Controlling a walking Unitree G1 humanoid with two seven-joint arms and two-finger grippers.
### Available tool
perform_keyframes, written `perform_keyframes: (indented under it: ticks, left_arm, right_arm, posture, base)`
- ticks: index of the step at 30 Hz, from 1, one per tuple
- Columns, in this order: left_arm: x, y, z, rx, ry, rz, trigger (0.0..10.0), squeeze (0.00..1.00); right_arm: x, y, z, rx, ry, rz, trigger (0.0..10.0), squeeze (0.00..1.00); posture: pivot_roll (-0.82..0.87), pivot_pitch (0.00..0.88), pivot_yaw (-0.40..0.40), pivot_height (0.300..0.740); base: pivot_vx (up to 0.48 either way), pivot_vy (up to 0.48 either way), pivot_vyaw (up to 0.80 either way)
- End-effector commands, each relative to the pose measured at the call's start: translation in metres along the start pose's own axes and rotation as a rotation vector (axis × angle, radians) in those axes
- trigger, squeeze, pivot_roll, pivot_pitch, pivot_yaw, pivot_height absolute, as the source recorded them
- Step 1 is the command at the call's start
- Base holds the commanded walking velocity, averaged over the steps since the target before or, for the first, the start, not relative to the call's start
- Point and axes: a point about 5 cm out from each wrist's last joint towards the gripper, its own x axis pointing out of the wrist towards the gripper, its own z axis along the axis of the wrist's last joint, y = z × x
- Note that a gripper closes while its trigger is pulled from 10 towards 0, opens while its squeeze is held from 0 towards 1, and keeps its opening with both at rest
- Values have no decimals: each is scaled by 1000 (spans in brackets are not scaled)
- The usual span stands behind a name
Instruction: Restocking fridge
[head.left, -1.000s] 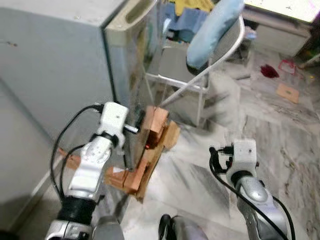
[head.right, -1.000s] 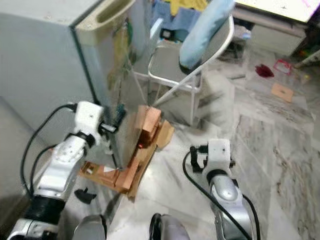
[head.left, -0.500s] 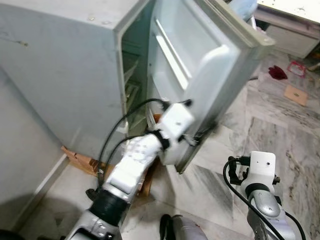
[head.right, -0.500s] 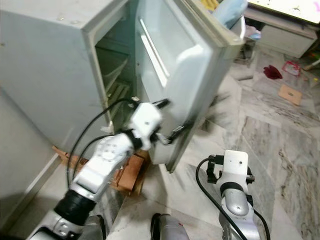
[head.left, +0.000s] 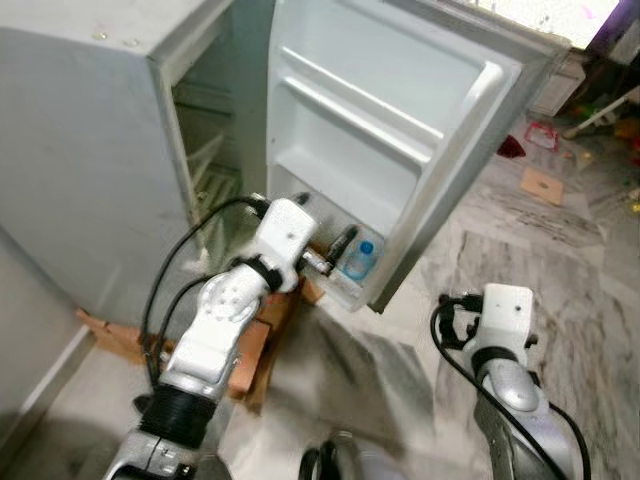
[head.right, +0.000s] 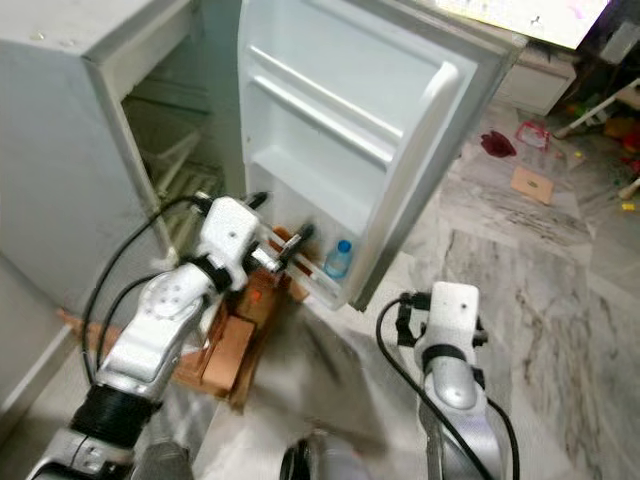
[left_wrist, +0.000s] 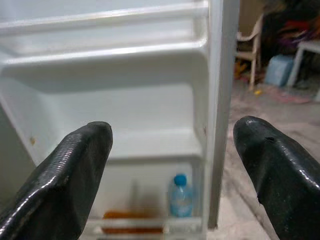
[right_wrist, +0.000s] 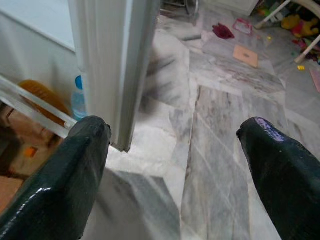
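The fridge (head.left: 90, 150) stands with its door (head.left: 400, 130) swung wide, the white inner liner facing the camera. The door carries three moulded shelves; the upper two hold nothing visible. The lowest door shelf (head.left: 345, 285), at the bottom edge of the door, holds a small clear water bottle (head.left: 360, 262) with a blue cap, upright, near the handle-side corner of that shelf. In the left wrist view an orange item (left_wrist: 132, 229) lies in the same shelf beside the bottle; its kind cannot be determined.

The left pincer (head.left: 335, 252) is extended toward the inner face of the door, well short of it, higher than the lowest door shelf and some way from the water bottle. The left wrist view shows its two black fingers (left_wrist: 65, 175) spread wide apart with nothing between them; the door liner is seen through the gap.

The right pincer (right_wrist: 175, 150) is held low over the marble floor (head.left: 560, 240), beyond the free edge of the door. Its wrist housing (head.left: 505, 310) is well apart from the fridge. The right wrist view shows its fingers (right_wrist: 70, 175) spread wide apart and gripping nothing, with the door edge just beside one finger.

Inside the fridge cabinet, wire racks (head.left: 205, 165) are partly visible through the opening. Wooden blocks (head.left: 255, 340) lie on the floor under the front corner of the fridge. Scattered small items lie on the floor at the far side of the room; they are too small to identify.
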Motion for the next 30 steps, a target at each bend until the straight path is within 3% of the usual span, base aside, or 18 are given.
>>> perform_keyframes:
  ticks: [1,6,10,16,20,25,30]
  left_arm:
    - [-1,-7,2,1,-15,-21,10000,0]
    - [-7,-7,-3,-5,-2,-1,10000,0]
    - [-17,8,-10,-6,22,81,10000,0]
    - [-54,58,-20,11,93,384,10000,0]
    - [-67,71,-18,6,113,510,10000,0]
    - [-83,76,-12,26,114,594,10000,0]
    - [-85,66,-23,4,160,576,10000,0]
  right_arm:
    - [1,-7,-5,-5,18,-29,10000,0]
    - [3,-6,-5,-1,15,-27,10000,0]
    - [4,-3,-2,21,-3,-22,10000,0]
    - [9,10,12,46,-83,69,10000,0]
    - [13,20,16,47,-94,107,10000,0]
    - [17,34,28,86,-128,157,10000,0]
    - [17,40,29,58,-153,197,10000,0]
  posture:
    - [35,113,-103,740]
    - [34,110,-105,740]
    - [31,107,-102,740]
    - [65,113,-94,740]
    - [123,127,-92,740]
    - [114,147,-95,740]
    - [86,140,-103,740]
  base:
    - [0,-480,0]
    - [0,-480,0]
    - [0,-480,0]
    - [0,-480,0]
    - [0,-476,0]
    - [0,-472,0]
    - [0,-463,0]
